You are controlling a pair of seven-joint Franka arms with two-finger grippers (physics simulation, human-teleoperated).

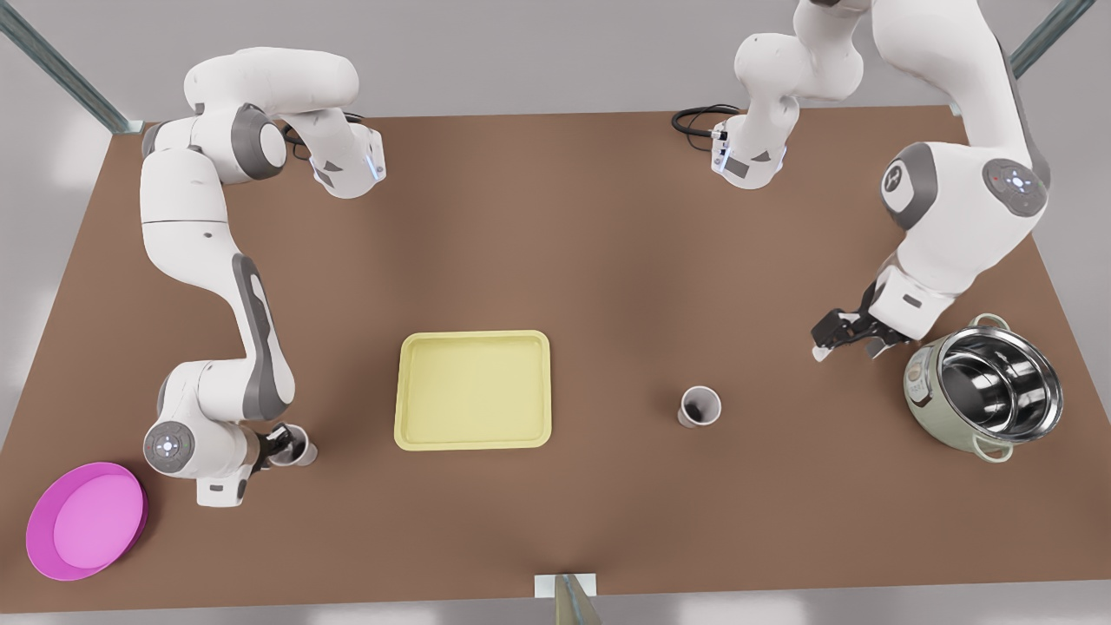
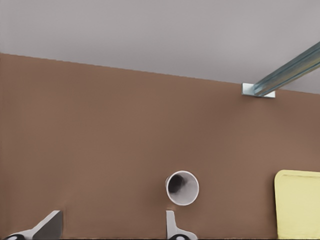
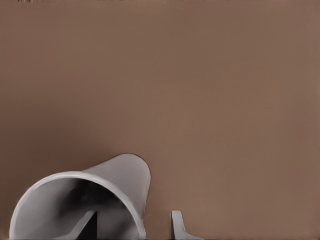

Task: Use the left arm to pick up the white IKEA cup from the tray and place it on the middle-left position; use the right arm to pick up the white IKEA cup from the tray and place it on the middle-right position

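Two smooth white tapered cups stand off the pale yellow tray [image 1: 475,337]. One [image 1: 700,406] is right of centre, apart from the left gripper [image 1: 846,347], which is spread wide beside a shiny steel pot [image 1: 924,386]. The other cup [image 1: 302,449] sits at the right gripper [image 1: 282,444], lower left; whether that one pinches it I cannot tell. One magenta dish [image 1: 39,555] lies in the corner.

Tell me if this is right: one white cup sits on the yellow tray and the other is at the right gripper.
Not quite. The front view shows the tray bare; that cup stands on the table toward that view's right, near the open left gripper. The other cup is at the right gripper.
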